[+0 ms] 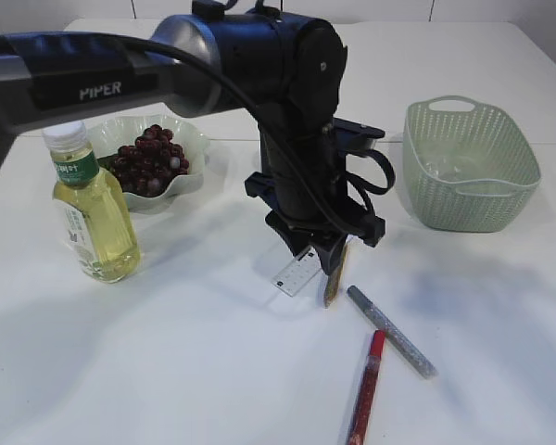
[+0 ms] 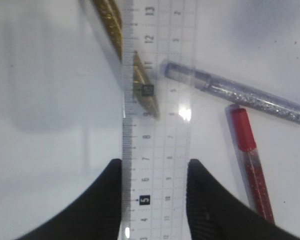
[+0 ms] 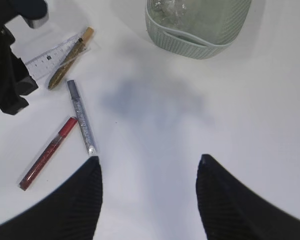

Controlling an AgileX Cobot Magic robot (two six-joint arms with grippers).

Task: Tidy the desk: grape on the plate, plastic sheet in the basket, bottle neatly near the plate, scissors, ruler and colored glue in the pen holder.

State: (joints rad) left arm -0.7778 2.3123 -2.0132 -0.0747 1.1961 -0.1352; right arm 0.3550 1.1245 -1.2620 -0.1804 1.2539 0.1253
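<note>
The clear ruler (image 2: 157,125) (black numerals, fine grid) is held above the white table (image 1: 195,352), partly over a gold glue pen (image 2: 140,82); the left gripper (image 2: 155,195) grips it, the right gripper (image 3: 149,192) gapes empty.

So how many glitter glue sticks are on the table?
3: a gold one lying beneath the ruler, a silver one beside it, and a red one nearest the front. None seem hidden.

White worktop (image 1: 195,371) lying bare and smooth under everything, soft grey shadows falling across it, a pale wall showing beyond its far edge, a seam running across the surface behind
</note>
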